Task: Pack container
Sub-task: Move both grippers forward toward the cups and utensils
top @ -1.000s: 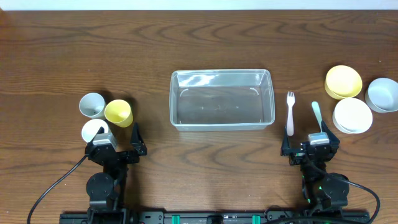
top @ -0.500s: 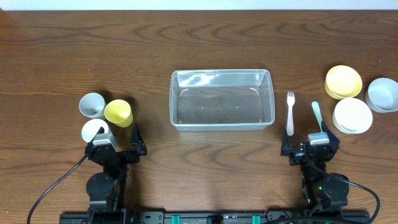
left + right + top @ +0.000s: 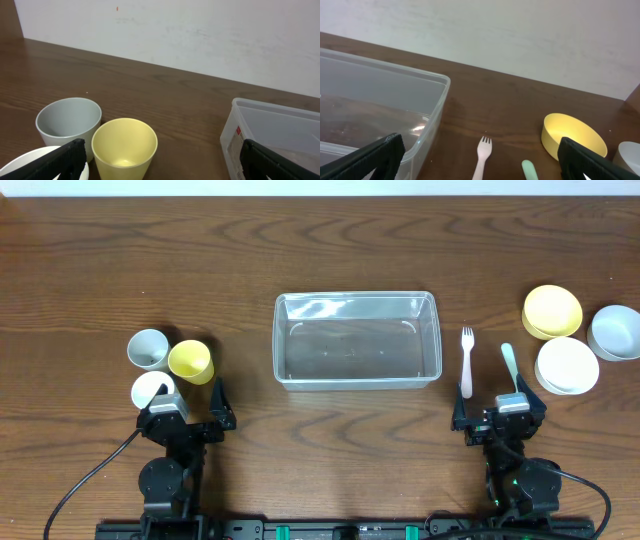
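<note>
The clear rectangular container (image 3: 357,340) sits empty at the table's middle; its corner shows in the left wrist view (image 3: 280,135) and its side in the right wrist view (image 3: 380,110). A grey cup (image 3: 148,348), a yellow cup (image 3: 190,361) and a white cup (image 3: 151,389) stand at the left. A pink fork (image 3: 466,362) and a green utensil (image 3: 510,362) lie right of the container. My left gripper (image 3: 190,418) is open and empty in front of the cups. My right gripper (image 3: 498,418) is open and empty just below the fork.
A yellow bowl (image 3: 552,311), a white bowl (image 3: 567,366) and a pale-blue bowl (image 3: 615,331) sit at the right edge. In the left wrist view the yellow cup (image 3: 125,147) stands between my fingers. A white wall lies beyond the table.
</note>
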